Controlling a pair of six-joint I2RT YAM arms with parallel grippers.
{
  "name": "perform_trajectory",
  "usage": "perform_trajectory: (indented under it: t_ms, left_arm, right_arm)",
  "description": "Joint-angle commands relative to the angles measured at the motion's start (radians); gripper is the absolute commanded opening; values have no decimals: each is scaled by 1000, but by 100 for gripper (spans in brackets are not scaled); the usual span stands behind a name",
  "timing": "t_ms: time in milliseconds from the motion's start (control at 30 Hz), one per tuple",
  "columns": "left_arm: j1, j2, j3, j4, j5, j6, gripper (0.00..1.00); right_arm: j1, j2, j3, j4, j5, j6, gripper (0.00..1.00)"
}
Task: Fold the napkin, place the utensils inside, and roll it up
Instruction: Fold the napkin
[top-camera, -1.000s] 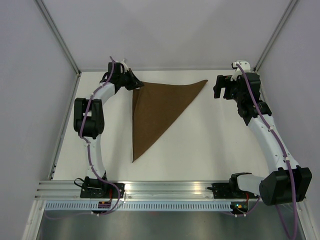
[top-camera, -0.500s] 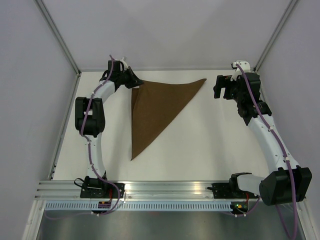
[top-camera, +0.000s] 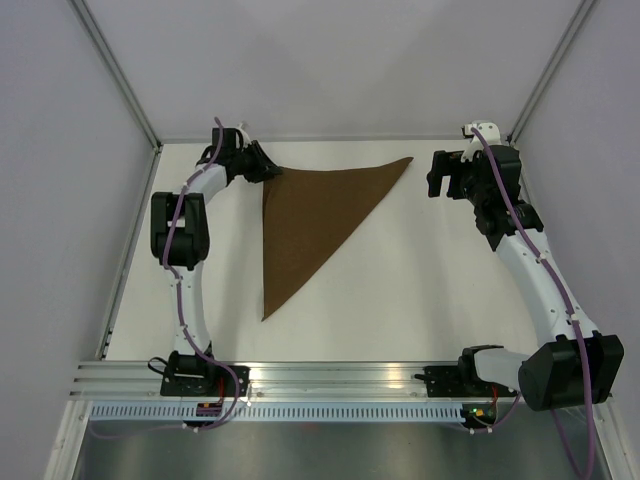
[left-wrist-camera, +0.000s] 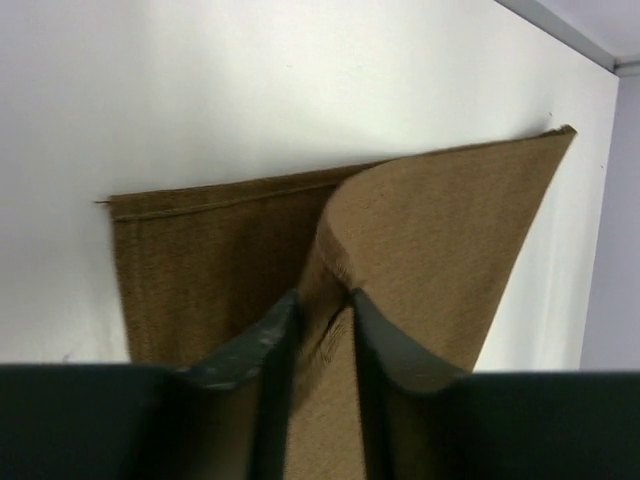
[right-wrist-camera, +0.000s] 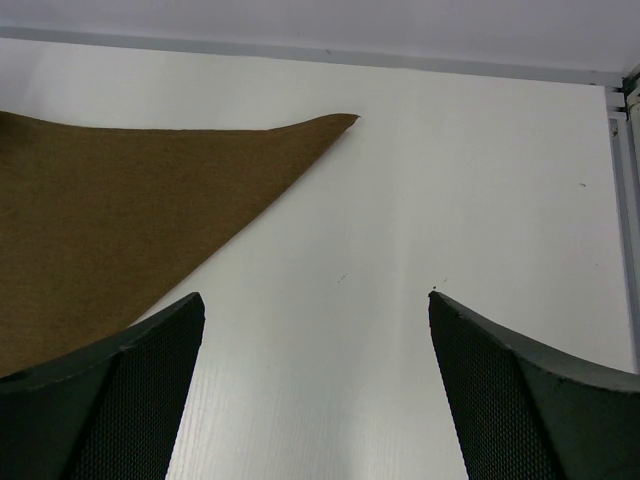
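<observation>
The dark brown napkin (top-camera: 315, 215) lies on the white table folded into a triangle, its tips at the far left, far right and near left. My left gripper (top-camera: 268, 172) is opening at the napkin's far-left corner; in the left wrist view the cloth (left-wrist-camera: 420, 230) is between the two fingers (left-wrist-camera: 265, 345) and lifted in a fold over the lower layer. My right gripper (top-camera: 440, 178) is open and empty, just right of the napkin's far-right tip (right-wrist-camera: 340, 120). The utensils are out of view.
The white table (top-camera: 420, 290) is bounded by a metal rail (top-camera: 330, 375) at the near edge and grey walls at the sides and back. The arm bases stand on the rail.
My left gripper has moved down at the napkin's far-left corner and begun to open. The right arm has not moved.
</observation>
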Motion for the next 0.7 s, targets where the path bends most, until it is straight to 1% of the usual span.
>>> perform_trajectory:
  t_ms: [0,33,100,133,200,233,267,300,333,367,400,433,467,533,567,600,633,667]
  left_arm:
    - [30,10,23,13,-43,8,39]
    - [41,10,22,16,-51,5,44]
    - [52,1,14,23,-61,5,49]
    - [61,-6,8,29,-69,6,57]
    - [66,-51,-30,37,-110,9,60]
    - [66,-75,-53,45,-120,11,64]
    - [96,-100,-106,51,-153,11,66]
    - [96,-158,-133,57,-175,11,68]
    - [100,-186,-162,53,-198,10,69]
    - [101,-218,-232,48,-244,8,68]
    - [103,-303,-275,43,-271,-13,68]
    - [103,-345,-327,45,-305,-26,68]
    - [104,-443,-428,39,-368,-46,68]
    - [104,-538,-530,-1,-454,-70,68]
    - [104,-583,-618,-16,-519,-78,68]
    - [106,-623,-660,-33,-569,-81,68]
    - [106,-698,-720,-93,-633,-78,68]
    - [109,-727,-745,-134,-666,-81,68]
  right_arm:
    - [6,5,-6,-14,6,-8,98]
    - [6,5,-6,-15,3,-8,98]
    - [7,7,-6,-15,-1,-8,98]
    - [7,8,-6,-17,-6,-7,98]
    - [7,10,-4,-21,-15,-7,98]
    - [6,10,-4,-21,-21,-4,98]
    - [7,13,-4,-23,-39,-3,98]
    - [7,14,-4,-24,-49,-2,98]
    - [7,17,-4,-29,-56,1,98]
    - [6,20,-3,-32,-88,3,98]
    - [6,22,-3,-37,-105,4,98]
    - [7,22,-3,-44,-127,3,98]
    - [7,27,-3,-49,-162,6,98]
    - [6,33,-1,-63,-194,6,98]
    - [6,39,2,-66,-208,13,98]
    - [6,40,2,-72,-234,15,98]
    - [6,45,3,-82,-248,16,98]
    - [7,51,5,-84,-260,16,98]
